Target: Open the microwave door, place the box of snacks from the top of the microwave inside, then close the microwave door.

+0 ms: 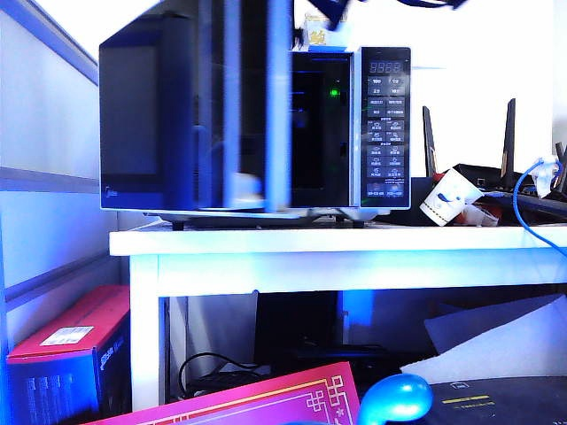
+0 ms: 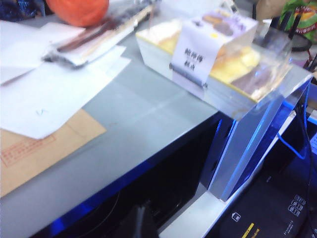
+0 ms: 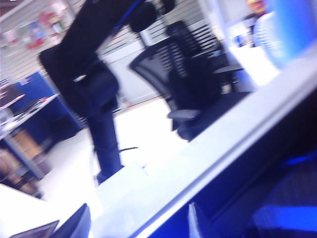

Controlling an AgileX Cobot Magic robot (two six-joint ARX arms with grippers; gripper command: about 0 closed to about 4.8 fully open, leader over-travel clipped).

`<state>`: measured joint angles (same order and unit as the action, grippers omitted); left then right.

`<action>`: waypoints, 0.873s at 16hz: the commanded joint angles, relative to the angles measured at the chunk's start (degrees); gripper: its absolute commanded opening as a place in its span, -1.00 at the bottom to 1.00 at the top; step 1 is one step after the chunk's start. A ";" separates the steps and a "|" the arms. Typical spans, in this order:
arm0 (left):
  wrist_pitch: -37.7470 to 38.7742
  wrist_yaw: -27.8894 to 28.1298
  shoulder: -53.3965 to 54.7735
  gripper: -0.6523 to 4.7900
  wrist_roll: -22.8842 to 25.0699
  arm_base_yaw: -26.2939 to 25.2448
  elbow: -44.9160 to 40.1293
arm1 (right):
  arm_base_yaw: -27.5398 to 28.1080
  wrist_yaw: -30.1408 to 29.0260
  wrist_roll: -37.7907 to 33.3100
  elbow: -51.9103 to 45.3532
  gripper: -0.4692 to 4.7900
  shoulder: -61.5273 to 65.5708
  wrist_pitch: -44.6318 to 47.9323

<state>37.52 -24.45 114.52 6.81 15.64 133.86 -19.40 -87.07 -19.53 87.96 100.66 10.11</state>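
Black glass microwave door (image 1: 199, 115) swung partly open at frame centre-left, clearing the cavity for the box of snacks (image 1: 321, 34) atop the microwave (image 1: 387, 124); left gripper shut and empty, right gripper half open.

1. Glossy black glass on the microwave door (image 1: 151, 124), silver metallic trim at its edge.
2. Smooth, matt grey top on the microwave (image 2: 148, 129), seen from the left wrist.
3. Clear, shiny plastic wrap over the box of snacks (image 2: 213, 54), with a white paper label.
4. Matt white painted surface (image 1: 337, 241).
5. Paper sheets (image 2: 54, 94) and a brown paper envelope (image 2: 39, 148), both matt.
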 commanded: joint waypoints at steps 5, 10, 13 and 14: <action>2.80 -0.28 -1.84 -0.78 0.24 0.07 0.59 | -4.94 -0.09 -0.24 0.22 0.17 -0.31 0.90; 5.97 -0.28 -3.08 -0.78 0.33 0.07 0.70 | -8.66 1.46 -0.20 0.22 0.17 -0.20 0.96; 8.15 -0.37 -3.96 -0.78 2.71 0.07 0.94 | -10.78 1.70 -0.20 0.22 0.16 -0.20 1.14; 8.57 -0.33 -4.35 -0.78 2.86 0.07 0.94 | -11.67 2.21 -0.17 0.22 0.16 -0.20 1.20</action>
<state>46.17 -24.47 110.96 9.10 15.64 134.45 -30.50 -85.08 -19.66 87.99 100.66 10.50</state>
